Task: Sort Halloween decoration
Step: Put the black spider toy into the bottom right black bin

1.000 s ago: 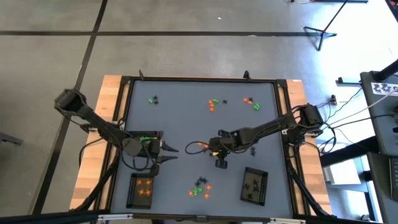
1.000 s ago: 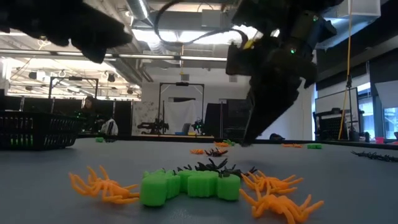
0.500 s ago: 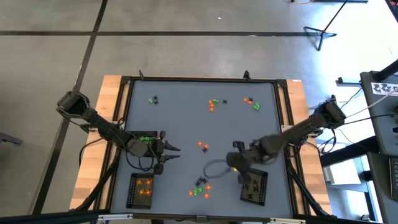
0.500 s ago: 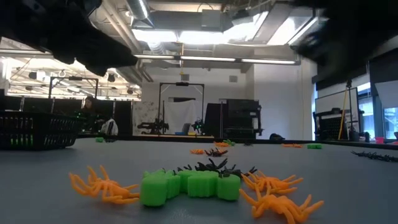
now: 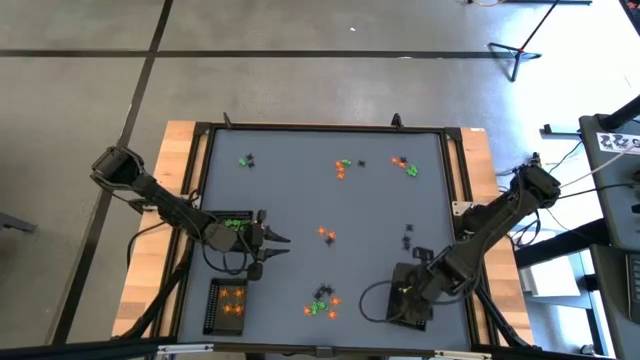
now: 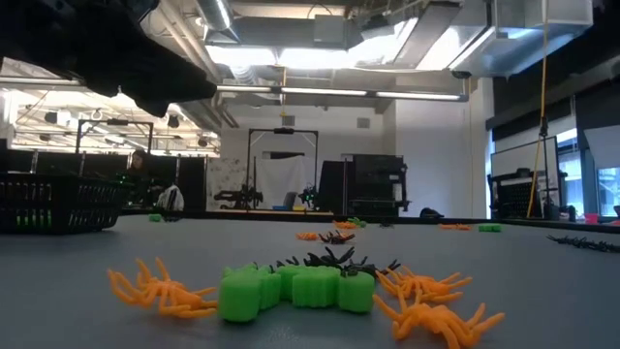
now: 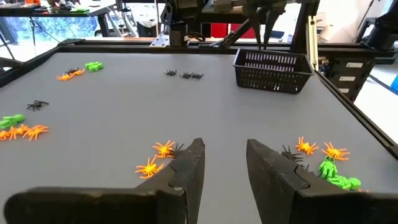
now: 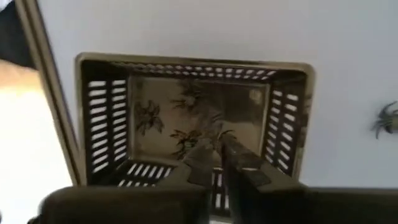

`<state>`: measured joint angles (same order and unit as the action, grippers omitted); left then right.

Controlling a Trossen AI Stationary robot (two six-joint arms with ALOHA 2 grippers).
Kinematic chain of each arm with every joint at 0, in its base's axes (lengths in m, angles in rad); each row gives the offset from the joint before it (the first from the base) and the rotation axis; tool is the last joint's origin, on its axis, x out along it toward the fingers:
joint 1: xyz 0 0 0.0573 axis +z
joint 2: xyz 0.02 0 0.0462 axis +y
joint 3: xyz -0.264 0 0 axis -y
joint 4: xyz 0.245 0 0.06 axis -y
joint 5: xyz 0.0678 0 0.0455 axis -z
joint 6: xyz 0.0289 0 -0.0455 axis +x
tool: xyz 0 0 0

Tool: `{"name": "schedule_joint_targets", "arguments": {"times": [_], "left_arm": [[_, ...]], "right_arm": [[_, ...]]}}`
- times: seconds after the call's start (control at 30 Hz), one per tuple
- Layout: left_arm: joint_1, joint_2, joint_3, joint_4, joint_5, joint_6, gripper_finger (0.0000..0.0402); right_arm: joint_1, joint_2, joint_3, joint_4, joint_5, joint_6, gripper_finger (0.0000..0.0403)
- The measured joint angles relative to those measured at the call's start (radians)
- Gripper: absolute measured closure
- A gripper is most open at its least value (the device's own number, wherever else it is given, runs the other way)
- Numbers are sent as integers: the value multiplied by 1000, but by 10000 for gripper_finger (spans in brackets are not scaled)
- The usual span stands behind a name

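Tiny orange, green and black trinkets lie in small groups on the grey table: near the front, at the middle and along the far side. My right gripper hovers over the black tray at the front right, its fingers drawn together on a small black spider. Several black spiders lie on the tray's floor. My left gripper is open and empty, low over the table beside the tray of green trinkets. My right gripper pinches a thin black spider between its two fingertips. The fingers point down from above into the tray's opening. The spider is held clear above the tray floor; which part of it is gripped is too small to tell.
A tray with orange trinkets stands at the front left. Orange spiders lie just ahead of my left fingers, with a black spider beside them. Three black trinkets lie right of centre.
My right gripper has gone from the table's middle toward the near right corner and now stands over the black tray; it has left the low view.
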<state>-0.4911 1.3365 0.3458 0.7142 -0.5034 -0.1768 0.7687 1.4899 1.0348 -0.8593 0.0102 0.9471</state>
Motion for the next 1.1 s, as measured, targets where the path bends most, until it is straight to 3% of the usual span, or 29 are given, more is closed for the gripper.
{"name": "schedule_joint_targets", "arguments": {"times": [0.2,0.33,0.43,0.57,0.83,1.1], "left_arm": [[0,0,0,0,24,-5,290],[0,0,0,-1,28,-5,290],[0,0,0,-1,28,-3,290],[0,0,0,-2,27,-1,290],[0,0,0,-11,27,0,290],[14,0,0,-28,26,3,290]], "right_arm": [[-19,0,0,-64,42,11,270],[-63,-4,0,-213,102,33,237],[-108,-10,0,-295,183,11,234],[-183,-36,-28,-275,255,-84,240],[-358,-190,-265,-122,203,-197,248],[-457,-338,-513,87,131,-214,249]]}}
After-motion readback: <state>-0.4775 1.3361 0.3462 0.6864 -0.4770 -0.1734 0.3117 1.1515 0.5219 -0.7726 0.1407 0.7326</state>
